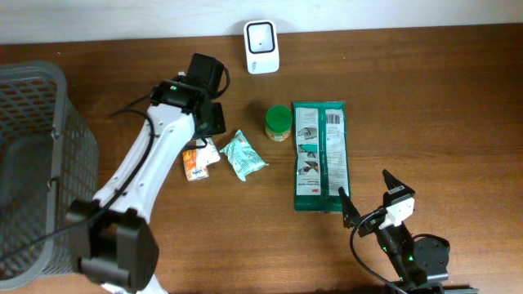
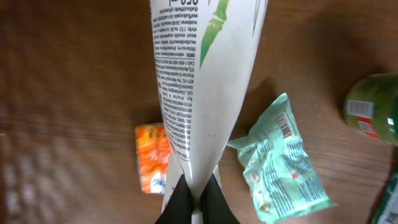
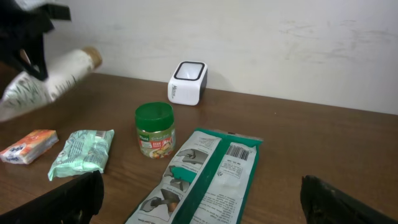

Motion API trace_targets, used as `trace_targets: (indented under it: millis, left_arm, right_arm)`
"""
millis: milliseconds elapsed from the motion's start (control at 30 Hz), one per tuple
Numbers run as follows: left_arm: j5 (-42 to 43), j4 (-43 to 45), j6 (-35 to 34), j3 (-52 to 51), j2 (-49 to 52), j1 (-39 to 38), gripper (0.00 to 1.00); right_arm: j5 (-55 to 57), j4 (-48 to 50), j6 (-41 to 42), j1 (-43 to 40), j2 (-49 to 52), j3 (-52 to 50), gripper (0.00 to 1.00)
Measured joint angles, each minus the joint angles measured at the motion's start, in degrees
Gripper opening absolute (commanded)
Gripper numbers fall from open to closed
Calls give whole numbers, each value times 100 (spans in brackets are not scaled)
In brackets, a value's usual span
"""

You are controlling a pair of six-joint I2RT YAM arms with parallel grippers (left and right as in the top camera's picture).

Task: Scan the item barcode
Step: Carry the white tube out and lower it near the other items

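My left gripper [image 2: 198,186] is shut on the flat crimped end of a white tube [image 2: 199,74] with small print and a green leaf. The tube hangs above the table, over an orange packet [image 2: 152,155]. In the right wrist view the tube [image 3: 56,78] is in the air at the far left, its cap towards the white scanner [image 3: 186,82]. From overhead the scanner [image 1: 261,36] stands at the table's back edge, and the left gripper [image 1: 214,117] is to its front left. My right gripper [image 1: 369,194] is open and empty near the front right.
A long green and white packet [image 1: 320,155] with a barcode lies in front of the right gripper. A green-lidded jar [image 1: 279,122], a mint-green packet [image 1: 244,155] and the orange packet [image 1: 196,163] lie mid-table. A grey wire basket [image 1: 33,163] fills the left side.
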Motion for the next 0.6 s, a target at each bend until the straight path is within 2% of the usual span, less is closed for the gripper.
trace_targets:
  millis: [367, 600]
  left_arm:
    - [50, 424, -59, 0, 822, -55, 0]
    - [52, 514, -57, 0, 1375, -492, 0]
  right_arm:
    - [0, 0, 0, 0, 0, 0, 98]
    - [0, 0, 2, 0, 0, 0, 98]
